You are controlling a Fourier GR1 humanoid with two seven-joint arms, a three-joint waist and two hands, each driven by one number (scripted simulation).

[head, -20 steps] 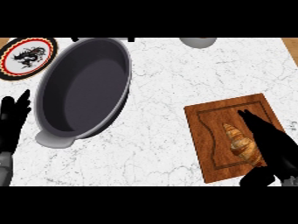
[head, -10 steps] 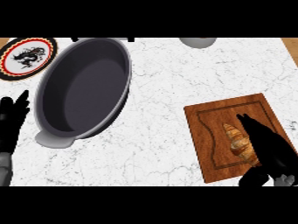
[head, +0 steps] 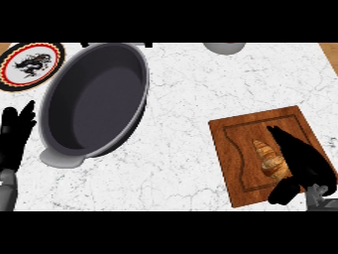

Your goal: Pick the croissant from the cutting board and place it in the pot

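A golden-brown croissant [head: 269,159] lies on the wooden cutting board [head: 234,149] at the right of the counter. My right hand [head: 300,159] lies over the board just right of the croissant, fingers straight and pointing away from me, its edge against the pastry; the thumb shows below it. The hand is open. A large dark grey oval pot [head: 98,101] with a handle at its near end stands at the left of the counter, with nothing inside. My left hand [head: 10,141] rests open left of the pot, fingers up.
A round plate [head: 27,66] with a red-and-black rim and a dragon figure lies at the far left corner. A grey object [head: 223,47] shows partly at the far edge. White marble counter stretches between pot and board; wood shows beyond both far corners.
My right hand has slid a little left and forward across the board, closing up against the croissant. The left hand, pot and croissant have not moved.
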